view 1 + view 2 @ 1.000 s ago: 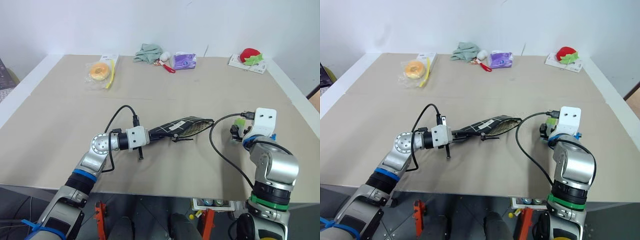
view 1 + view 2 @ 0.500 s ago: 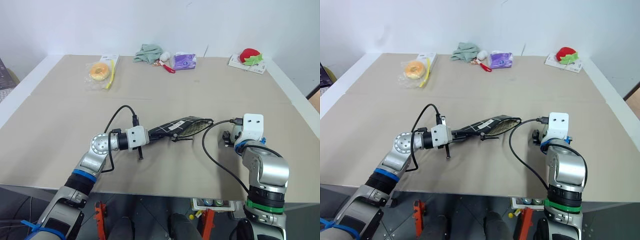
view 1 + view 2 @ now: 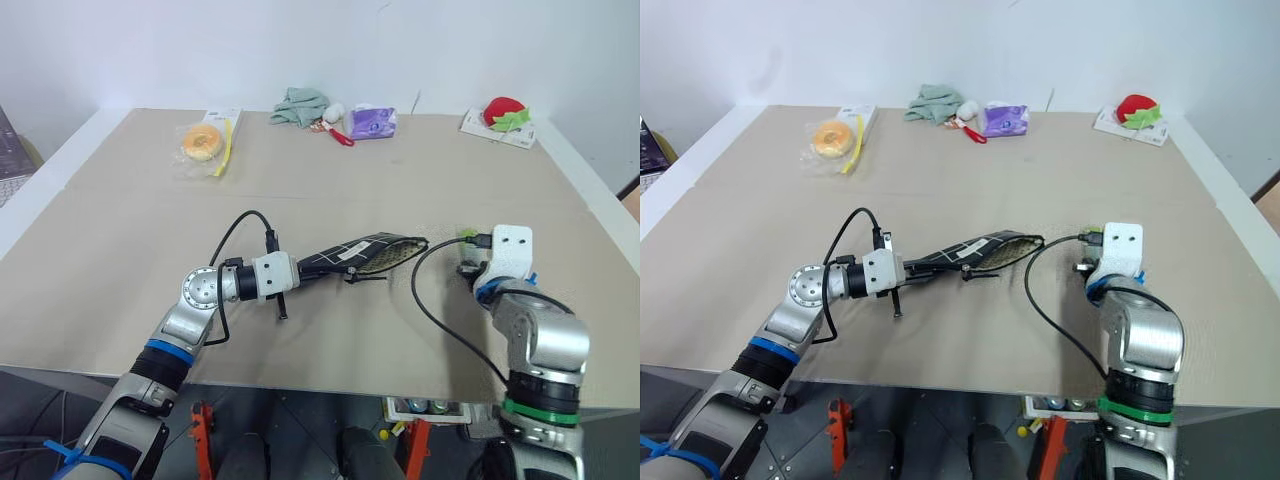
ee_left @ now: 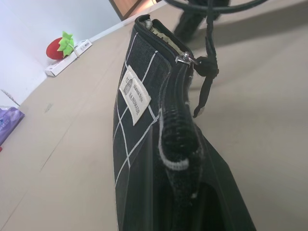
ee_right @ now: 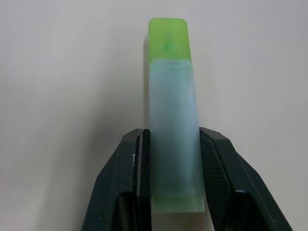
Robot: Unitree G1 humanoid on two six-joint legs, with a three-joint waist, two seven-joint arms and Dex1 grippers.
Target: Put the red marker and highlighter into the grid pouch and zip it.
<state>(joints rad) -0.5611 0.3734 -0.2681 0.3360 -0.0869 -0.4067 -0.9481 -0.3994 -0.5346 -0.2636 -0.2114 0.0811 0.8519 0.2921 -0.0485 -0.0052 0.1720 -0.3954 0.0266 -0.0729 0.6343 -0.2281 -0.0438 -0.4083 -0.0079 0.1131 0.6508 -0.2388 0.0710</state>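
Note:
The grid pouch (image 3: 365, 253), black with white lines and a white label, lies near the middle of the table with its mouth open toward the right. My left gripper (image 3: 300, 268) is shut on its left end, and the black zipper pull (image 4: 207, 67) hangs beside the partly open zip. The highlighter (image 5: 172, 110), pale with a light-green cap (image 3: 467, 235), is clamped between the fingers of my right gripper (image 5: 173, 139), just right of the pouch mouth and down at the table. The red marker is out of view.
Along the far edge lie a bagged doughnut (image 3: 200, 143), a green cloth (image 3: 300, 105), a purple pack (image 3: 371, 122) and a strawberry toy (image 3: 500, 112) on a white card. A black cable (image 3: 430, 300) loops between the pouch and my right arm.
My right gripper has come down slightly and closed on the highlighter. The left arm and the pouch have stayed in place.

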